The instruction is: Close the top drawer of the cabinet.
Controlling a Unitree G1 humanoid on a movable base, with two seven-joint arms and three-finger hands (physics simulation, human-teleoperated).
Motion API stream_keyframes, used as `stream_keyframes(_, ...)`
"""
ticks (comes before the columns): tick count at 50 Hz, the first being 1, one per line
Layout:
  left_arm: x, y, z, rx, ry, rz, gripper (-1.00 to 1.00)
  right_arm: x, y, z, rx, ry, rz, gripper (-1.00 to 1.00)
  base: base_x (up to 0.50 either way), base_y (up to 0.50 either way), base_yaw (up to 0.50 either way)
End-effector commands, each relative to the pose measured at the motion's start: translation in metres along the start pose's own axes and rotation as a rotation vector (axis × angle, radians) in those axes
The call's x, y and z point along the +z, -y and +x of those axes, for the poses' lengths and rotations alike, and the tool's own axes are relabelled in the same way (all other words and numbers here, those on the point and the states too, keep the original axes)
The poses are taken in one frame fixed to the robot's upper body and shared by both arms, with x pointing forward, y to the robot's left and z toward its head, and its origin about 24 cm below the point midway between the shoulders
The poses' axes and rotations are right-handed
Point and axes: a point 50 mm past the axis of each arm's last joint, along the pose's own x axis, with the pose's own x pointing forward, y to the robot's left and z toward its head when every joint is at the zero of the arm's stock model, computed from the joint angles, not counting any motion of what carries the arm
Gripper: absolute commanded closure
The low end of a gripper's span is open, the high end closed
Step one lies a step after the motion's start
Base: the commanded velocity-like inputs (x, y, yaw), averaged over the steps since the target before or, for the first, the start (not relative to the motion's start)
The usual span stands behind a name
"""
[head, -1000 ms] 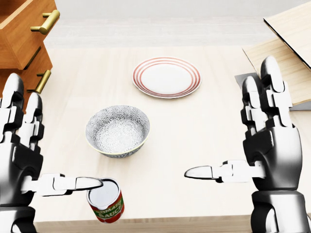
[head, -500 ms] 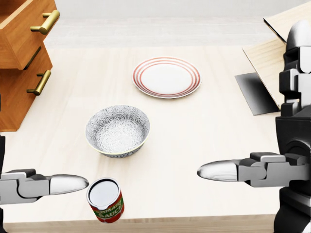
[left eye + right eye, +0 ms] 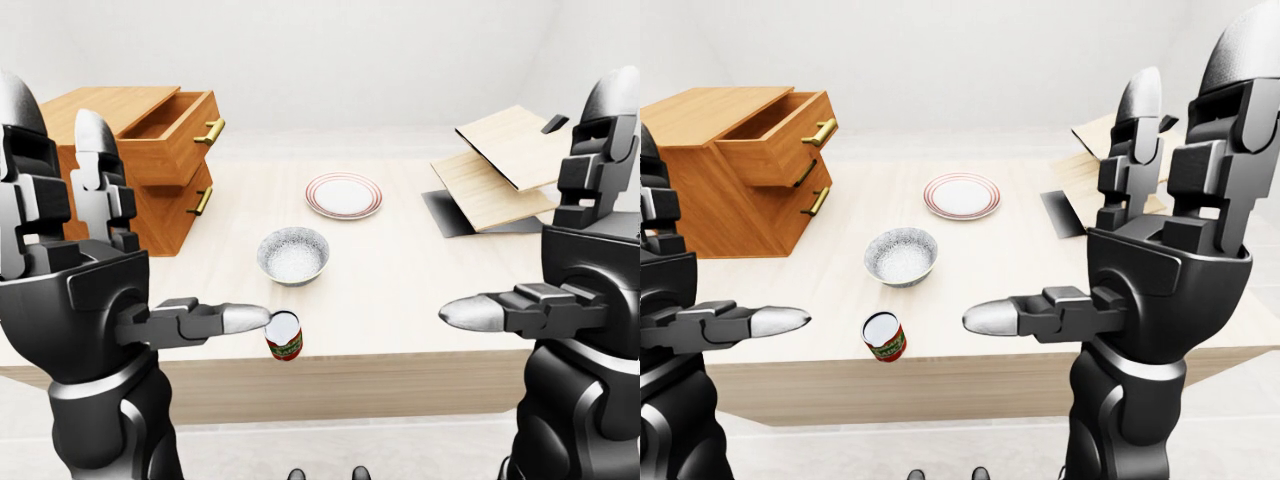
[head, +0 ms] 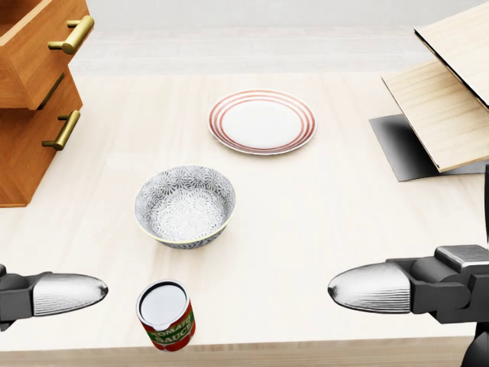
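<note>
A wooden cabinet (image 3: 110, 200) stands at the table's left end. Its top drawer (image 3: 172, 138), with a brass handle (image 3: 211, 131), is pulled out; the lower drawer (image 4: 34, 130) is in. The drawer also shows at the top left of the head view (image 4: 34, 46). My left hand (image 3: 110, 250) is open, fingers upright and thumb pointing right, near the table's near edge and well short of the cabinet. My right hand (image 3: 1120, 220) is open the same way on the right, thumb pointing left. The head view shows only the two thumbs (image 4: 65, 294).
A patterned bowl (image 4: 185, 205) sits mid-table, with a red-rimmed plate (image 4: 262, 121) beyond it. A tomato sauce can (image 4: 166, 313) stands at the near edge by my left thumb. Tilted wooden boards (image 4: 447, 107) over a dark sheet lie at the right.
Both hands have risen and moved out toward the sides of the head view, so their fingers and palms have left it and only the thumbs remain. The drawer and table things have not moved.
</note>
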Motion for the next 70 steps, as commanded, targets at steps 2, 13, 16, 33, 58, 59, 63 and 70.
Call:
stream_keyframes(2, 0.005, -0.002, 0.002, -0.005, 0.028, 0.014, -1.0, 0.01, 0.003, 0.001, -0.001, 0.045, -0.014, -1.0, 0.0, 0.0, 0.0)
stream_keyframes(13, 0.006, -0.005, 0.001, -0.001, 0.029, 0.025, -1.0, 0.012, 0.004, -0.001, -0.001, 0.048, -0.001, -1.0, 0.0, 0.0, 0.0)
stream_keyframes(16, 0.004, -0.005, 0.001, -0.002, 0.022, 0.022, -1.0, 0.015, 0.0, -0.001, 0.04, 0.059, -0.014, -1.0, 0.0, 0.28, 0.0)
stream_keyframes(33, 0.004, -0.007, 0.002, 0.0, 0.025, 0.021, -1.0, 0.013, -0.001, -0.001, 0.066, 0.048, -0.026, -1.0, 0.0, 0.5, 0.0)
stream_keyframes(58, 0.001, -0.009, 0.001, -0.008, 0.002, 0.043, -1.0, -0.001, -0.003, -0.007, 0.075, -0.031, -0.035, -1.0, 0.0, 0.5, 0.0)
stream_keyframes(59, 0.002, -0.009, 0.001, -0.009, 0.009, 0.044, -1.0, -0.002, -0.003, -0.007, 0.076, -0.038, -0.038, -1.0, 0.0, 0.5, 0.0)
stream_keyframes(63, 0.003, -0.008, 0.001, -0.013, 0.012, 0.049, -1.0, -0.001, -0.004, -0.007, 0.079, -0.032, -0.037, -1.0, 0.0, 0.5, 0.0)
stream_keyframes(70, 0.002, -0.009, 0.001, -0.014, 0.006, 0.052, -1.0, -0.004, -0.002, -0.009, 0.064, -0.053, -0.027, -1.0, 0.0, 0.45, 0.0)
